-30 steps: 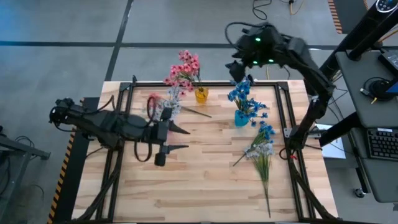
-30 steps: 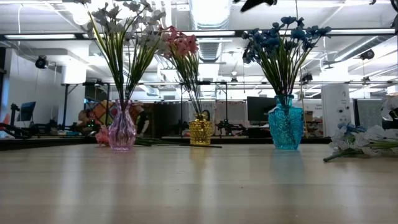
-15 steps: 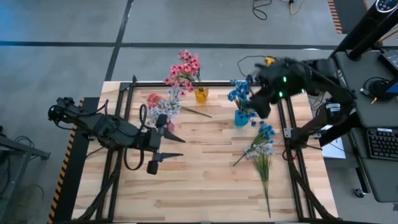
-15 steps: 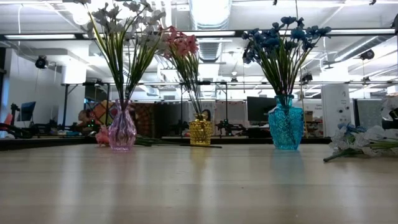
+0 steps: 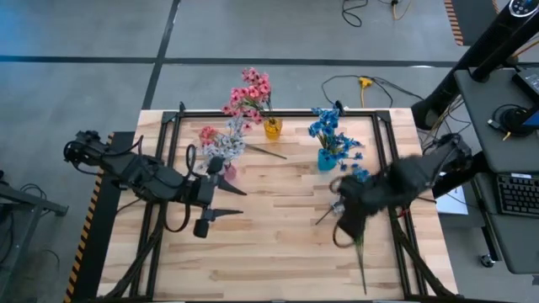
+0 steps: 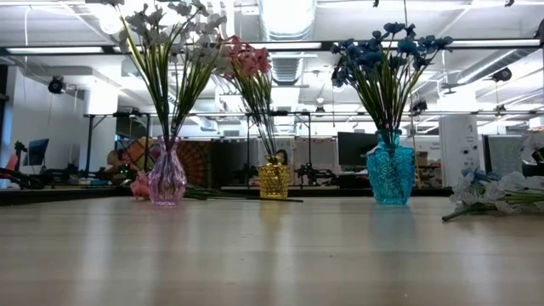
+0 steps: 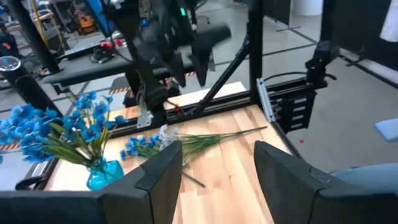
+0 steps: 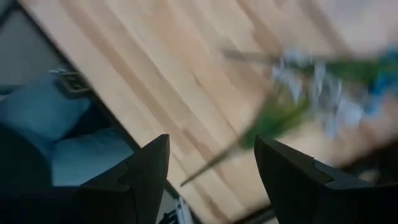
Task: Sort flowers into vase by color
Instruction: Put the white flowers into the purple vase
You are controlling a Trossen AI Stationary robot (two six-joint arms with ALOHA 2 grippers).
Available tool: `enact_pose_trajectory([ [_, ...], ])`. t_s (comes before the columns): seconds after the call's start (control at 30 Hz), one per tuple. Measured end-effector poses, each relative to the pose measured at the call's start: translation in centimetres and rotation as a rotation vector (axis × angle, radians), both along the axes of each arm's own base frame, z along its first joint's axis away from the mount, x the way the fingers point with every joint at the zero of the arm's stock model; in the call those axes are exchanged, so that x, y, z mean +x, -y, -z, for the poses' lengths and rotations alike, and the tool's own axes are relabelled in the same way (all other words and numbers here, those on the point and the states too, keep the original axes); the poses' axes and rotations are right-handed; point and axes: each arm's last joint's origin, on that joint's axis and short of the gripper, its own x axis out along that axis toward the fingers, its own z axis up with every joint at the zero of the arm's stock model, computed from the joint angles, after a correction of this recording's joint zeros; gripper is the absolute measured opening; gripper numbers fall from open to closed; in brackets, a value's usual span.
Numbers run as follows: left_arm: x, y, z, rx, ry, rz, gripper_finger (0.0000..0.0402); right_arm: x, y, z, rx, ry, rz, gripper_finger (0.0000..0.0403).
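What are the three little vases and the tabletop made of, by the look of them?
The pink vase and the blue vase look like tinted glass or clear plastic: light passes through them and their textured surfaces glint. The yellow vase looks the same, with a faceted pattern. The tabletop looks like pale wooden planks, with visible grain and joints.

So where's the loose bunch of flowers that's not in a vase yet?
In the high view the loose flowers lie flat on the table's right side, just in front of the blue vase, under the right gripper.
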Motion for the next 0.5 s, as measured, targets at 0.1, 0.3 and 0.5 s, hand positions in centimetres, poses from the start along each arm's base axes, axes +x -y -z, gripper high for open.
enact_pose_trajectory([
  [0.1,-0.3,0.4,-0.1,-0.002,0.004,0.019,0.0182,-0.9,-2.0,2.2,-0.003,-0.089,0.112,0.0226],
  [0.3,-0.7,1.1,-0.1,0.016,0.008,0.06,0.0182,-2.2,-4.1,6.3,-0.044,-0.195,0.284,0.0226],
  [0.5,-0.4,2.7,0.8,0.008,0.012,0.107,0.0182,-2.2,-4.7,11.4,-0.079,-0.196,0.366,0.0242],
])
